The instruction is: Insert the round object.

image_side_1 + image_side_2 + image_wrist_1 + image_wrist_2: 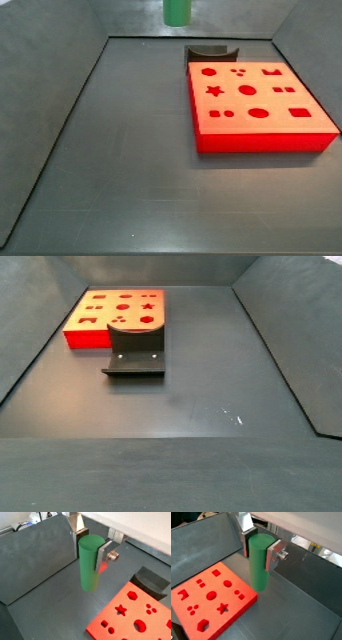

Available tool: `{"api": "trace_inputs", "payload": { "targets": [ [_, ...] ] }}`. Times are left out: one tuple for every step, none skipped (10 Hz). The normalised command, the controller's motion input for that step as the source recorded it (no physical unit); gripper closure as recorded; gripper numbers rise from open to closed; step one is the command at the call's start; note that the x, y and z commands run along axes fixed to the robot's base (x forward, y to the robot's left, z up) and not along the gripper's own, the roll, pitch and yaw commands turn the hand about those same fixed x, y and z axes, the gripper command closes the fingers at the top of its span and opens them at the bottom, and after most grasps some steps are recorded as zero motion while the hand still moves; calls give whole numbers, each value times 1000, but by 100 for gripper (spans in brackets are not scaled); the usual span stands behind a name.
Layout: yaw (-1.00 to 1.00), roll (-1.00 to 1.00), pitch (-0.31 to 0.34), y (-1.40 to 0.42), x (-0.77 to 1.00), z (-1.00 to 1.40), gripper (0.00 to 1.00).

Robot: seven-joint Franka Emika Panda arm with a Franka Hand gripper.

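Green peg [89, 563] — upright, clamped in gripper [91, 548].

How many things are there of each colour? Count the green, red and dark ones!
Green: 1, the peg, held up in the gripper.
Red: 1, the block with shaped holes, on the floor.
Dark: 1, the fixture beside the block.
Total: 3
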Motion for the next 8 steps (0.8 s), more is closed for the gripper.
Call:
{"api": "trace_inputs", "payload": {
  "targets": [
    [-174,-64,201,23,577,-23,100],
    [-154,-97,310,120,766,0,100],
    [-109,-96,306,114,814,0,100],
    [-57,-24,321,157,851,0,100],
    [-20,0,324,203,869,-3,100],
    [-6,11,324,217,869,-6,100],
    [54,63,309,263,877,-9,100],
    [503,206,161,0,700,0,100]
  ]
}}
